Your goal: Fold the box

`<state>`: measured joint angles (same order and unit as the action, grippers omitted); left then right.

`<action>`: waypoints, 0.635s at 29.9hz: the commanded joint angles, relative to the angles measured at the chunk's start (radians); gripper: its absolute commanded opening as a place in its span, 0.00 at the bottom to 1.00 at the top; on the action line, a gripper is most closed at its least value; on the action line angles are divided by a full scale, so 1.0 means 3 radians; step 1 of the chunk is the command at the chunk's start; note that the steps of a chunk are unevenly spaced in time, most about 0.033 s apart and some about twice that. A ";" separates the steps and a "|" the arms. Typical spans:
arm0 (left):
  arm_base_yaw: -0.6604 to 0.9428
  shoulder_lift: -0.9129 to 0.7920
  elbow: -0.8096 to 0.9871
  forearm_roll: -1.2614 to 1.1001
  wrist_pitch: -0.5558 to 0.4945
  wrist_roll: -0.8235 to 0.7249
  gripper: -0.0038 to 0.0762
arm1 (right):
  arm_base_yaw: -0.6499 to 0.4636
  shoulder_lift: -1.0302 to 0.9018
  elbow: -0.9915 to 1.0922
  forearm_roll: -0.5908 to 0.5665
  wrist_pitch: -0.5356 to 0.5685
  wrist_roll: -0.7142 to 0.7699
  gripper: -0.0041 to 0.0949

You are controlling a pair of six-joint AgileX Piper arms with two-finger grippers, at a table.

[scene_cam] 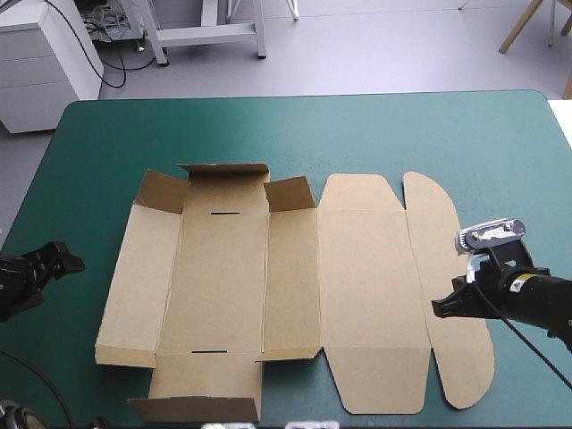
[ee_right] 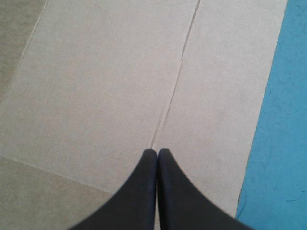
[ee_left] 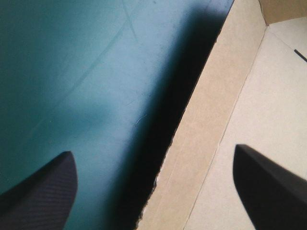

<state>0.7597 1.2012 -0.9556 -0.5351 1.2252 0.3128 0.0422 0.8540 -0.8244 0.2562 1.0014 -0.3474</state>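
At the table's left edge the left gripper (scene_cam: 63, 257) is seen over the teal-green cover (scene_cam: 447, 134), apart from the box (scene_cam: 223, 277). Its black fingers (ee_left: 43, 191) are spread wide and nothing is held between them. In the left wrist view, bare cover and the box's left wall (scene_cam: 134, 277) are seen between and ahead of them. That wall is tilted up from the table, and a dark shadow is thrown beside it on the cover.

The box is laid out in the middle of the table as a cut brown sheet, mostly flat. At its far end two corner flaps (scene_cam: 288, 193) are lifted, and a narrow slot (scene_cam: 225, 214) is cut at each end of the base panel.

Further right the lid panel (scene_cam: 366, 277) is spread flat, with a rounded flap (scene_cam: 456, 357) flat beyond it. The right gripper (scene_cam: 440, 307) is placed over the crease between these two. Its fingers (ee_right: 144, 191) are pressed together into one point, with no board caught between them. Whether the tip touches the board cannot be told.
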 commanded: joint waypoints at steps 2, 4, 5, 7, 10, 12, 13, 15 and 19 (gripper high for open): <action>-0.0079 -0.0059 -0.0022 -0.0130 0.0158 0.0136 0.90 | -0.0023 -0.0033 -0.0081 0.0049 -0.0157 -0.0035 0.02; -0.0203 -0.0059 0.0043 -0.0108 0.0192 0.0209 0.90 | -0.0023 -0.0033 -0.0081 0.0049 -0.0157 -0.0035 0.02; -0.0272 -0.0059 0.0070 -0.0072 0.0192 0.0218 0.90 | -0.0023 -0.0033 -0.0081 0.0049 -0.0157 -0.0035 0.02; -0.0396 -0.0059 0.0122 0.0044 0.0192 0.0218 0.90 | -0.0023 -0.0033 -0.0081 0.0049 -0.0157 -0.0035 0.02; -0.0520 -0.0059 0.0202 0.0219 0.0234 0.0178 0.90 | -0.0023 -0.0033 -0.0081 0.0049 -0.0157 -0.0035 0.02; -0.0585 -0.0059 0.0278 0.0236 0.0234 0.0178 0.90 | -0.0023 -0.0033 -0.0081 0.0049 -0.0157 -0.0035 0.02; -0.0608 -0.0059 0.0311 0.0236 0.0234 0.0178 0.90 | -0.0023 -0.0033 -0.0081 0.0049 -0.0157 -0.0035 0.02; -0.0649 -0.0059 0.0395 0.0236 0.0234 0.0193 0.90 | -0.0023 -0.0033 -0.0081 0.0049 -0.0157 -0.0035 0.02; -0.0737 -0.0059 0.0464 0.0243 0.0208 0.0205 0.86 | -0.0023 -0.0033 -0.0081 0.0049 -0.0157 -0.0035 0.02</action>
<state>0.5600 1.2012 -0.8054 -0.4315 1.2216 0.3714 0.0422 0.8540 -0.8244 0.2562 1.0003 -0.3474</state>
